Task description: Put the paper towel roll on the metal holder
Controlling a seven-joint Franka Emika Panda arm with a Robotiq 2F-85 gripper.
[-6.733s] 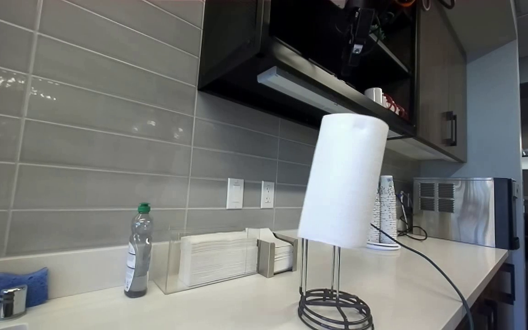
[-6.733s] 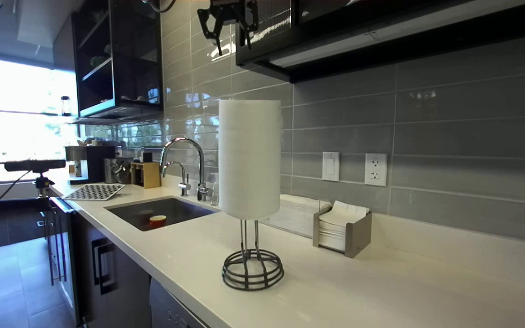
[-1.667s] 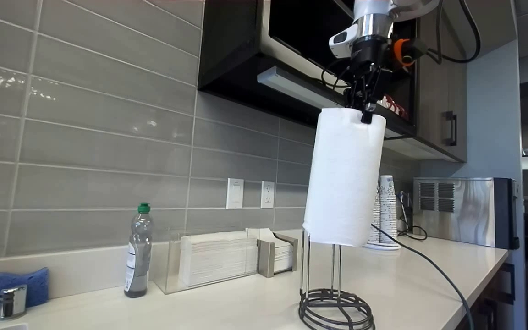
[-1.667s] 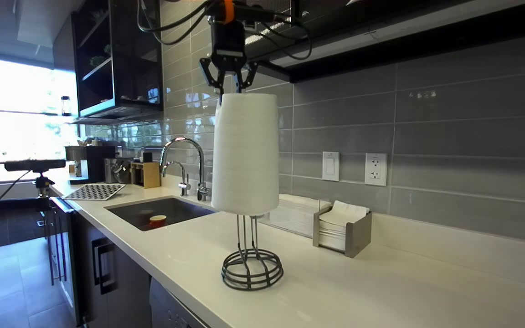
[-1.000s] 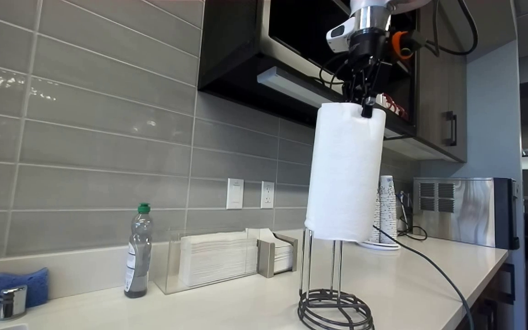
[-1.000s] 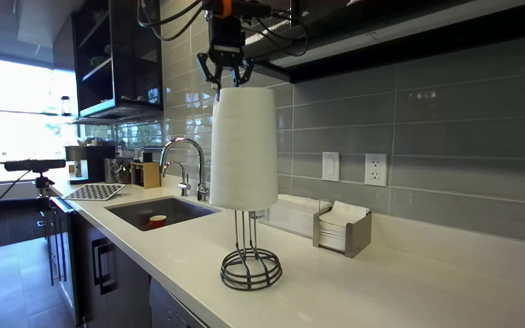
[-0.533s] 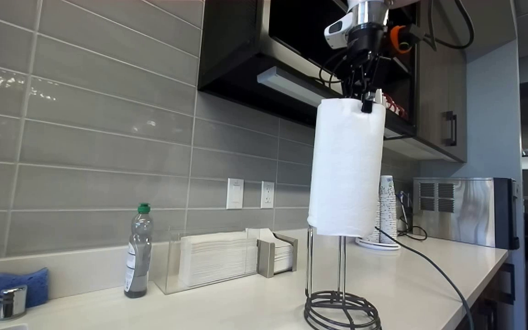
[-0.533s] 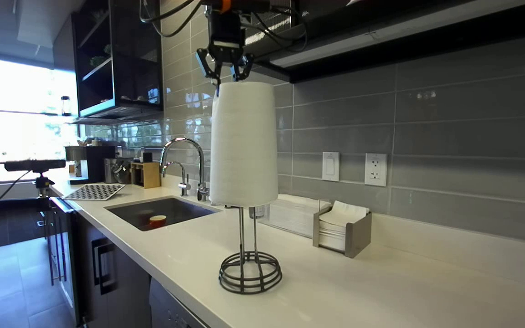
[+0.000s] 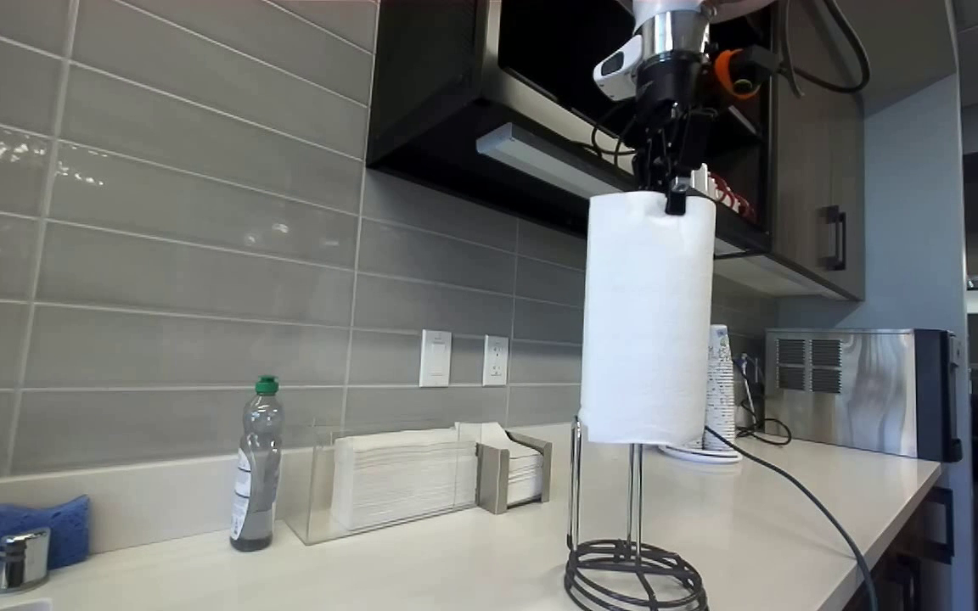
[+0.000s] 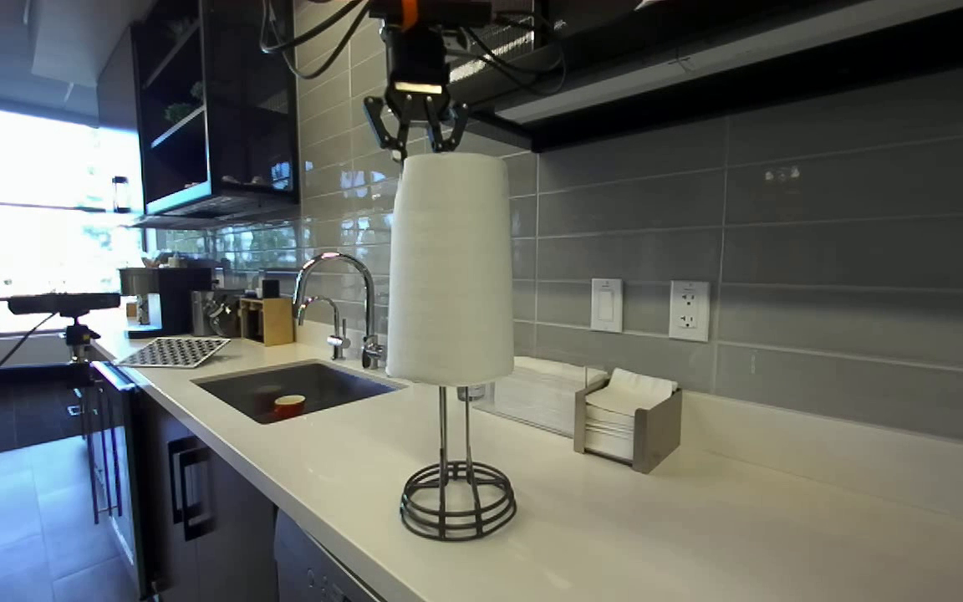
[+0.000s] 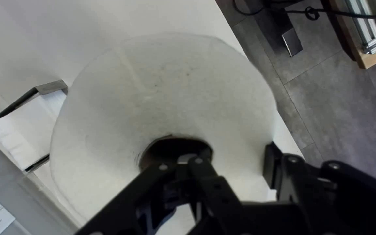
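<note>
The tool (image 11: 230, 163) clamps one side of the top rim of the paper towel roll (image 9: 647, 322), which lies below and off-centre from it, long axis near upright over the metal holder (image 9: 637, 509) on the worktop (image 9: 421, 581), so seating it likely hinges on axis-to-rod alignment, which is hidden.

The counter (image 9: 421, 570) (white) bears the metal holder (image 10: 443, 478) and bottle (image 9: 261, 475).

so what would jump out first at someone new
Probably the big white paper towel roll, high above the base of the metal holder in both exterior views. The black gripper clamped on the roll's top edge comes next, then the green-capped bottle by the tiled wall.
</note>
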